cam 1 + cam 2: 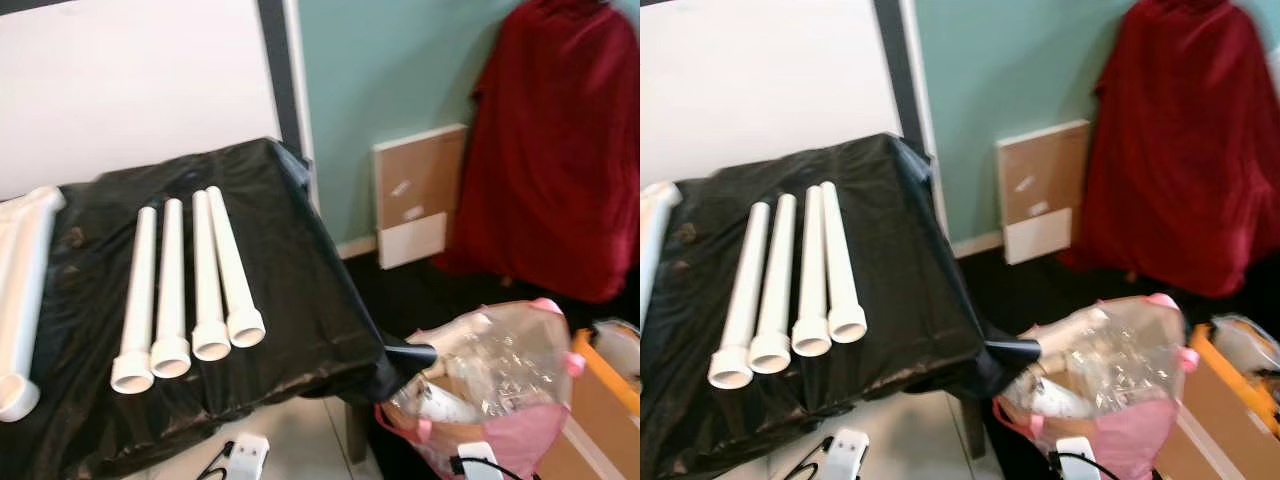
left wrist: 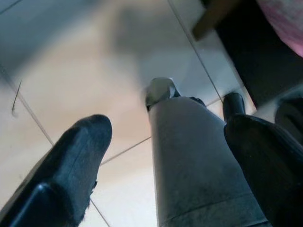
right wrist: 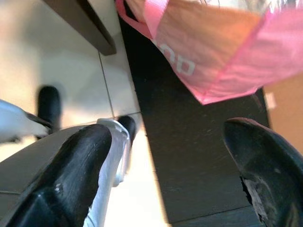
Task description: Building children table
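Four white legs (image 1: 190,290) beyond both claws

Left gripper (image 2: 165,156): rounded matte-black fingers (image 2: 71,170). Right gripper (image 3: 165,175): same black fingers (image 3: 71,179), scuffed. Grey leg (image 2: 199,161), black foot (image 2: 233,103).

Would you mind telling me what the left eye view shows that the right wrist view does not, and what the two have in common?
The left eye view alone shows four white table legs lying side by side on a black sheet, a flat white panel beside them, a board leaning on the green wall, and a red cloth.

The right wrist view alone shows the open right gripper hanging above the tiled floor.

Both show the pink bag.
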Controlling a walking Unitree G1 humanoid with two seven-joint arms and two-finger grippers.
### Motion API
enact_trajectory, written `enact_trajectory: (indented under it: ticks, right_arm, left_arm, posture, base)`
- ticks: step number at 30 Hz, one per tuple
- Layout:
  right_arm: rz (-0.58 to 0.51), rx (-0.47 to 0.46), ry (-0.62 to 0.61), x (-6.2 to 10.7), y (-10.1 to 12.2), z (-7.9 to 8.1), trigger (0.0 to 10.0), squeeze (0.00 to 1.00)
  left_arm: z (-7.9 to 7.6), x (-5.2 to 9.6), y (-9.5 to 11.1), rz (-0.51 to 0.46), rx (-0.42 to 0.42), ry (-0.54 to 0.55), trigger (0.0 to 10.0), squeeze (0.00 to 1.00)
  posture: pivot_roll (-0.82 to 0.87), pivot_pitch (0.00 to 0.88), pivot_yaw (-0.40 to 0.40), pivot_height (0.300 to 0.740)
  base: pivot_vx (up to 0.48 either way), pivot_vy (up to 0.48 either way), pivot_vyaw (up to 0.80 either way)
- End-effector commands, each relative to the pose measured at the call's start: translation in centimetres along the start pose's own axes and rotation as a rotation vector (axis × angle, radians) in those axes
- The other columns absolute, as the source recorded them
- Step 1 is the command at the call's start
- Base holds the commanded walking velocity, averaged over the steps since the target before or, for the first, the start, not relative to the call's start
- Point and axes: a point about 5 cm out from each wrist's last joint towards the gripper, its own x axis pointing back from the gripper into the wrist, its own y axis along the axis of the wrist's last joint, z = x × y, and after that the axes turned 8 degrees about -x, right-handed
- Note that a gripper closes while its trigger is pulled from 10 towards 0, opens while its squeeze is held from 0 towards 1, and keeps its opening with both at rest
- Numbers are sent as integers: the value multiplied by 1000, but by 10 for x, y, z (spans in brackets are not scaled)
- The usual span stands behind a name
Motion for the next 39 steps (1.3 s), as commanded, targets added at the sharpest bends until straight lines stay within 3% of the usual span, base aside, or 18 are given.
enact_trajectory:
  ticks: [1,16,39]
  right_arm:
    - [20,-24,13,0,-5,7,10000,0]
    - [12,-49,9,0,-2,3,10000,0]
    - [37,-8,19,1,-6,0,10000,0]
  left_arm:
    - [4,3,-12,43,12,17,10000,0]
    - [6,3,-14,57,76,30,10000,0]
    - [5,2,-13,66,90,40,10000,0]
  posture:
    - [-96,0,41,740]
    - [-86,22,30,740]
    - [-59,2,8,740]
  base:
    - [0,0,800]
    - [0,0,107]
    - [0,105,0]
